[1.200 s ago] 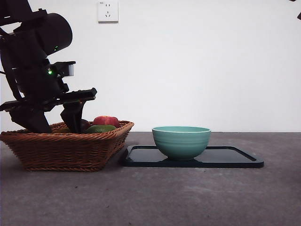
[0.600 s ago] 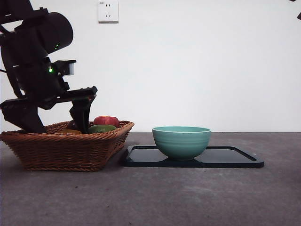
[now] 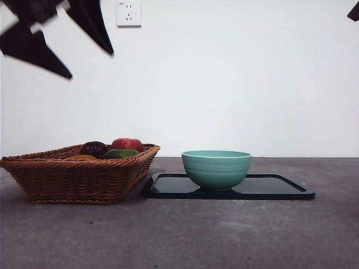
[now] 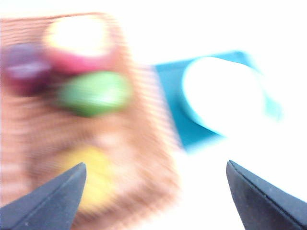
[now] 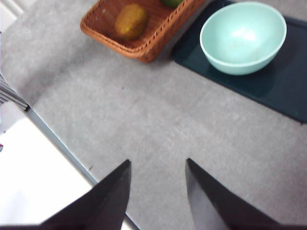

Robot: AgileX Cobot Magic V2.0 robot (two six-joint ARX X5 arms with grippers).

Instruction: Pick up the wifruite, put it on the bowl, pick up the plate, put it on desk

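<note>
The wifruite [image 5: 130, 21] is a brownish oval fruit lying in the brown wicker basket [image 3: 78, 179]; it is a yellow blur [image 4: 93, 177] in the left wrist view. The teal bowl [image 3: 216, 168] stands empty on the plate [image 3: 280, 188], a glossy black rectangular tray, to the right of the basket. My left gripper [image 3: 91, 66] hangs high above the basket, open and empty [image 4: 156, 164]. My right gripper [image 5: 158, 161] is open over bare desk [image 3: 179, 235], well away from bowl [image 5: 242, 38] and basket.
The basket also holds a red apple [image 3: 127, 144], a green fruit [image 3: 119, 153] and a dark purple fruit [image 3: 93, 148]. The desk's edge [image 5: 62, 143] runs near the right gripper. A black tip of the waiting right arm [image 3: 354, 11] shows at the top corner.
The left arm has risen out of the basket to the top left corner with nothing in its jaws. The fruits, bowl and tray have not moved.
</note>
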